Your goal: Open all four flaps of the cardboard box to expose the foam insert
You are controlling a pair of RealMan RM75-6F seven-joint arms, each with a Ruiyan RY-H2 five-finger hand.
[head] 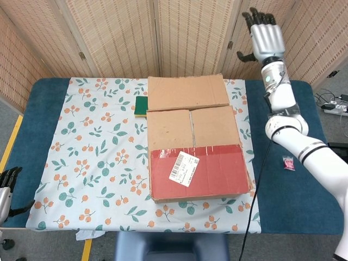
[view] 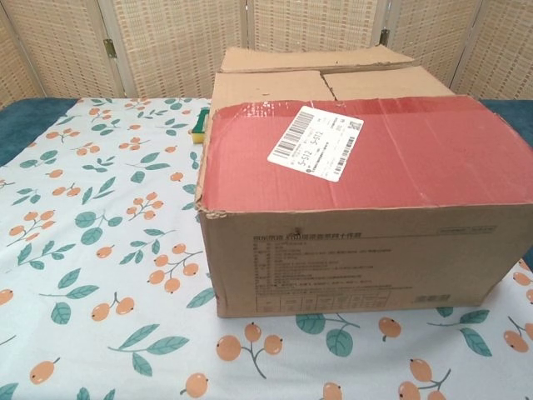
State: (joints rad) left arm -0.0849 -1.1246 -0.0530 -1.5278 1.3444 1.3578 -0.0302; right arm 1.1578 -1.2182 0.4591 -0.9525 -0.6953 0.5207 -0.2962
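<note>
The cardboard box (head: 196, 157) (view: 358, 200) sits mid-table. Its far flap (head: 187, 92) (view: 316, 58) is folded back and lies open beyond the box. The near flap (head: 198, 171) (view: 375, 154), covered in red tape with a white shipping label (head: 184, 168), lies closed over the front half. Two inner side flaps (head: 193, 128) are closed and meet at a centre seam, hiding any foam. My right hand (head: 265, 35) is raised high above the table's far right, fingers spread, holding nothing. My left hand (head: 6, 185) hangs low off the near left edge, fingers apart, empty.
A green and yellow sponge (head: 142, 105) (view: 200, 127) lies against the box's far left corner. A small pink packet (head: 288, 162) rests on the blue table at the right. The floral cloth (head: 92, 147) covers the middle of the table. A woven screen stands behind.
</note>
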